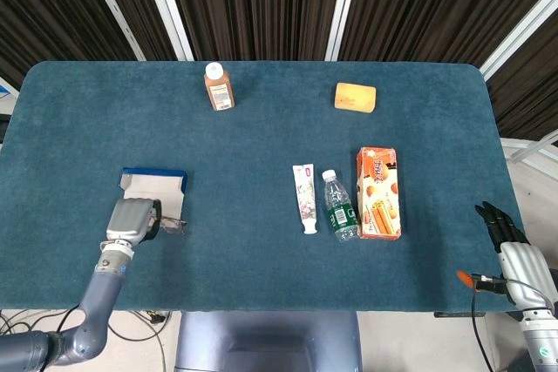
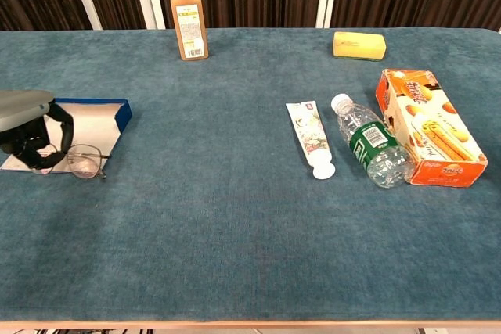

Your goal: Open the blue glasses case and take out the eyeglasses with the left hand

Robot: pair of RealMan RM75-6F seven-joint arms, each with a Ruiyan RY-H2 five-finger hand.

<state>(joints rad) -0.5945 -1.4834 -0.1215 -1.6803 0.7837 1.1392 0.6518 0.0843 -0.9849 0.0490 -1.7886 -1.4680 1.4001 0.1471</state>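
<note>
The blue glasses case [image 1: 153, 186] [image 2: 92, 124] lies open at the table's left, its white inside showing. Just in front of it my left hand [image 1: 132, 219] [image 2: 30, 127] curls its dark fingers round the left end of the thin-rimmed eyeglasses [image 1: 173, 226] [image 2: 84, 163]. The glasses are outside the case and sit low over the cloth, right lens toward the table's middle. My right hand [image 1: 500, 223] is over the table's right edge, fingers straight and holding nothing; the chest view does not show it.
A brown juice bottle [image 1: 219, 86] [image 2: 189, 19] and a yellow sponge [image 1: 356, 97] [image 2: 359, 44] stand at the back. Right of centre lie a toothpaste tube [image 1: 304, 198] [image 2: 309, 137], a water bottle [image 1: 340, 206] [image 2: 368, 142] and an orange biscuit box [image 1: 378, 192] [image 2: 427, 127].
</note>
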